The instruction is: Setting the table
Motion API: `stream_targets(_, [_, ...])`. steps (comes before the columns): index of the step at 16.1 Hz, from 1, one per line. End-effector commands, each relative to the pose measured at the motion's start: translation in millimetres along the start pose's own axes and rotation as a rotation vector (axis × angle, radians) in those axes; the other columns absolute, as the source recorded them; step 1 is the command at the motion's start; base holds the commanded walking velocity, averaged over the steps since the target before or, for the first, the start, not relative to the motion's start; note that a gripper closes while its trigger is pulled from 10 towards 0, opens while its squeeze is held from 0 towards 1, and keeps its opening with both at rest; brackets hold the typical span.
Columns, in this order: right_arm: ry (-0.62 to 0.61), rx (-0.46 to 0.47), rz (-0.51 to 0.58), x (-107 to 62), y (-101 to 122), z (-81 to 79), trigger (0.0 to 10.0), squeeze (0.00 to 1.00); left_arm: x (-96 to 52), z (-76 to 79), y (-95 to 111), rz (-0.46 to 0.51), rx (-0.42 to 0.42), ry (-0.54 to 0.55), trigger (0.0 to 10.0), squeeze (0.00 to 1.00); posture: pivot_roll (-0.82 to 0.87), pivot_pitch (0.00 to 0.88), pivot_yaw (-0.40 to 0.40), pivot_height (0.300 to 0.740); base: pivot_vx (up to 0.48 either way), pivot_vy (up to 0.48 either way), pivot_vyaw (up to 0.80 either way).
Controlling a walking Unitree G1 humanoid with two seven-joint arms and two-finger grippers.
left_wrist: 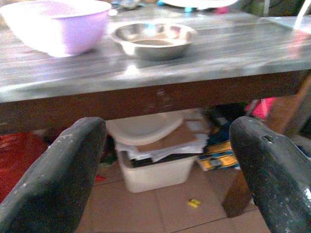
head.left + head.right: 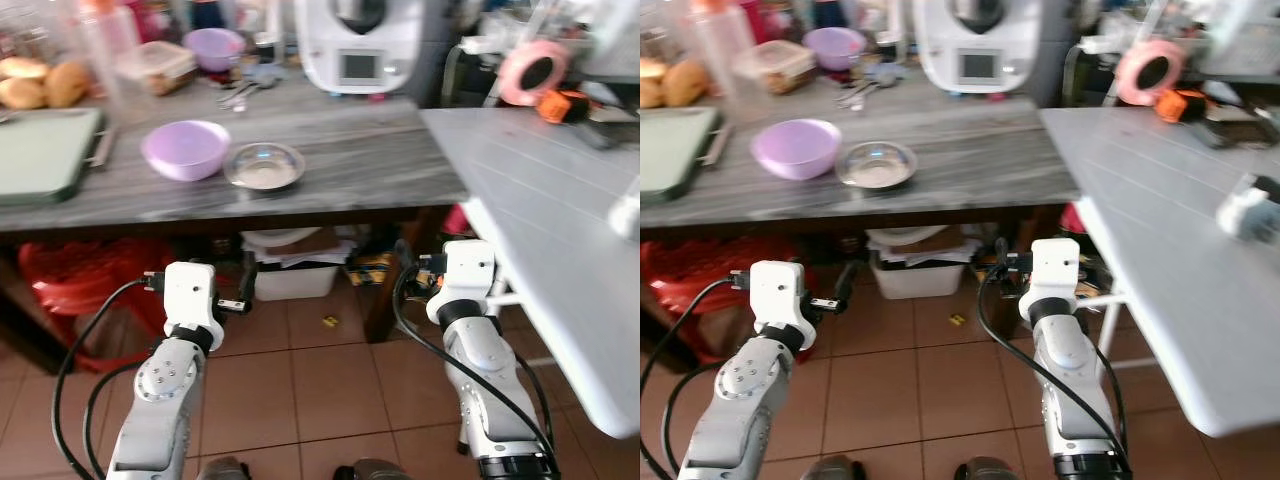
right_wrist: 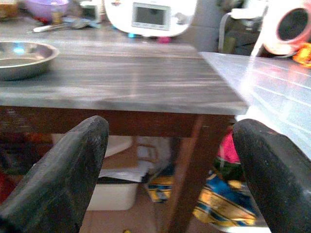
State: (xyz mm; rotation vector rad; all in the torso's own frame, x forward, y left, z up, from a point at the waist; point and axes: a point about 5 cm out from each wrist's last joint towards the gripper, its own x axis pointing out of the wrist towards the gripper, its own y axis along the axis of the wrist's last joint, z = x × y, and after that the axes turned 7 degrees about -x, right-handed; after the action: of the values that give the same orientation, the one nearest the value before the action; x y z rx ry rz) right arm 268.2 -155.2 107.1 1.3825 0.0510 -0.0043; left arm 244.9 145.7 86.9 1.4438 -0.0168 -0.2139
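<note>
Both grippers empty, held low in front of the grey table edge.

Left gripper (image 1: 165, 160) is spread wide, grasping nothing, aimed under the purple bowl (image 2: 186, 149) and the steel bowl (image 2: 264, 165) just right of it, both near the table's front edge. Right gripper (image 3: 167, 165) is likewise released. Raised from here, either arm could strike the table (image 2: 380, 160) lip, or nudge a bowl off toward the floor.

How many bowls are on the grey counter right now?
3: a purple bowl near the front edge, a steel bowl just to its right, and a second purple bowl at the back among the clutter, which may hide others.
</note>
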Motion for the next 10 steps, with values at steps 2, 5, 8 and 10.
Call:
stream_targets(2, [-0.016, -0.004, 0.022, 2.1, 5.8, 8.4, 10.0, 0.00, 3.1, 2.9, 0.0, -0.009, -0.003, -0.016, 10.0, 0.00, 0.01, 0.000, -0.022, 0.740, 0.000, -0.270, 0.00])
stream_targets(5, [-0.017, -0.009, 0.023, 3.2, 6.6, 9.7, 10.0, 0.00, 3.7, 3.0, -0.3, -0.009, -0.008, -0.014, 10.0, 0.00, 0.01, 0.000, -0.027, 0.740, 0.000, -0.170, 0.00])
stream_targets(8, [-0.011, -0.013, 0.024, 3.4, 7.6, 9.7, 10.0, 0.00, 4.5, 3.1, 0.4, 0.004, -0.014, 0.007, 10.0, 0.00, 0.00, 0.000, -0.032, 0.740, 0.000, 0.000, 0.00])
stream_targets(10, [-0.011, -0.015, 0.023, 3.1, 7.5, 11.2, 10.0, 0.00, 6.6, 0.3, 0.0, 0.005, -0.033, 0.040, 10.0, 0.00, 0.00, 0.000, -0.034, 0.740, 0.000, 0.000, 0.00])
